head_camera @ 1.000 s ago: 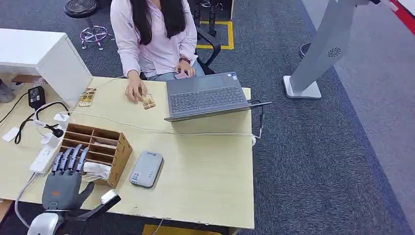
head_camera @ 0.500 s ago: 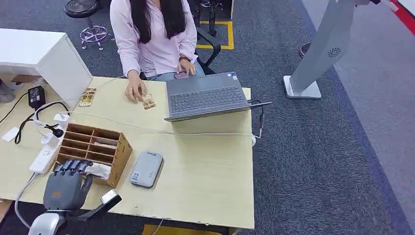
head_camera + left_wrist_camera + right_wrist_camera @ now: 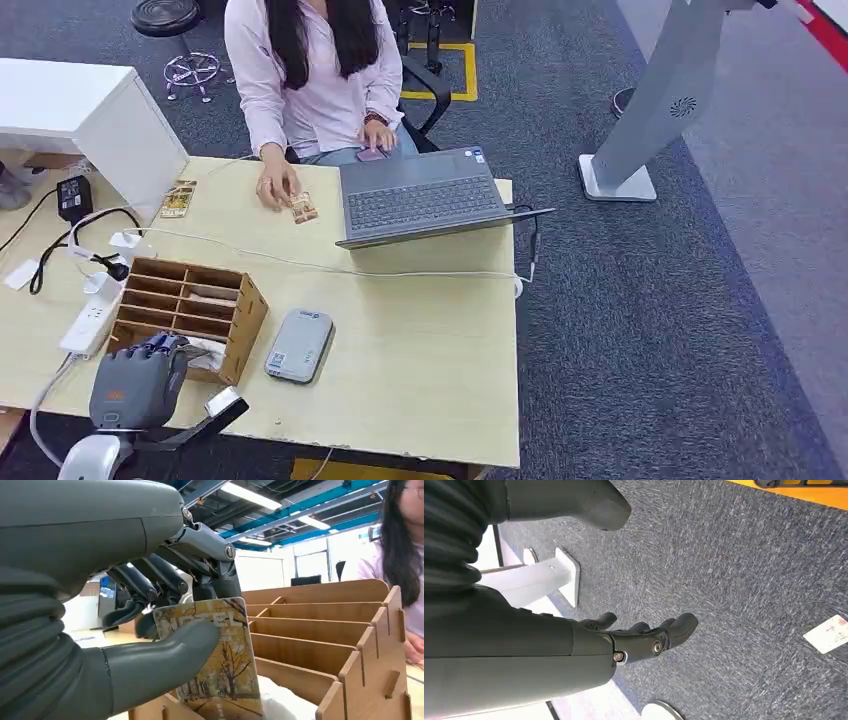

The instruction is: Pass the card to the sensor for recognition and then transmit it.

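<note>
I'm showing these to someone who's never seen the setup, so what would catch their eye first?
Probably the left robot hand at the table's near corner, pinching a yellow tree-print card between thumb and fingers at the wooden slotted organizer. Next, the person in a pink shirt seated across the table, one hand by a small card beside the open laptop. A grey card reader lies flat right of the organizer.
</note>
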